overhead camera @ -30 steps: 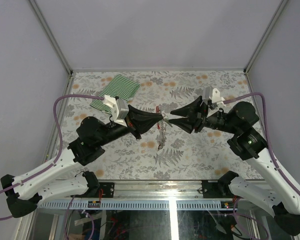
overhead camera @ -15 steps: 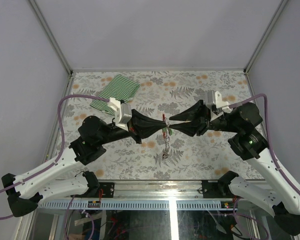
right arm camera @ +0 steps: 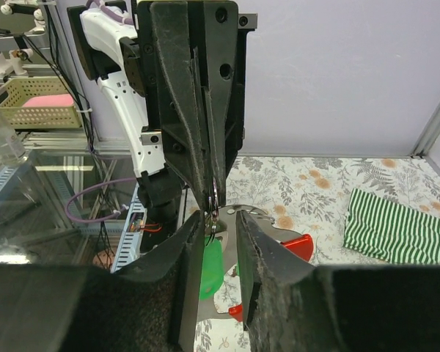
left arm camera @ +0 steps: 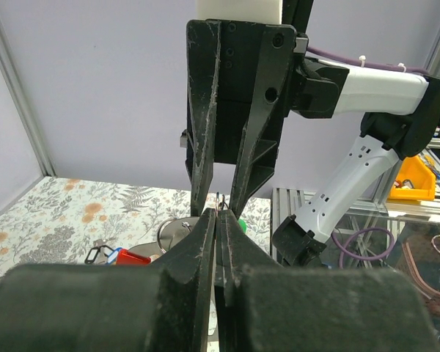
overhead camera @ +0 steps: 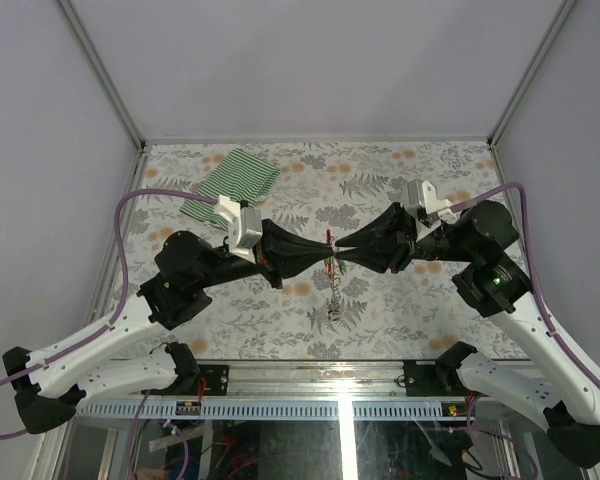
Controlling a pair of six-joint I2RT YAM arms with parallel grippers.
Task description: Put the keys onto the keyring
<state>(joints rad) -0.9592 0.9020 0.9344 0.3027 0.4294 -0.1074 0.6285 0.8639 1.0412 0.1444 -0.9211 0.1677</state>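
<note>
The keyring (right arm camera: pixel 215 196) is a thin, springy wire loop: light, stiff and slick, easy to twist out of a pinch. I judge that the only sound hold is flat across the wire, leaving the split free. It hangs in the air, well apart from the striped cloth (overhead camera: pixel 230 182) and nearer to me than it, with a short chain (overhead camera: pixel 334 295) dangling below toward the counter (overhead camera: pixel 400 180).

My left hand (left arm camera: pixel 216 224) is clenched on that loop, its fingers pressed flat together. The left arm reaches out from below the cloth, its wrist level and the hand pointing sideways.

The keys are small and hard, and their smooth plastic tags give the widest surface to pinch. A green-tagged key (right arm camera: pixel 211 273) sits low between the fingers of my right hand (right arm camera: pixel 221 246), and a red-tagged key (right arm camera: pixel 301 246) hangs just past them on the cloth's side. I cannot tell whether either is threaded.

The right hand is partly spread, with a gap showing and nothing gripped. It mirrors the left, meeting it tip to tip.
</note>
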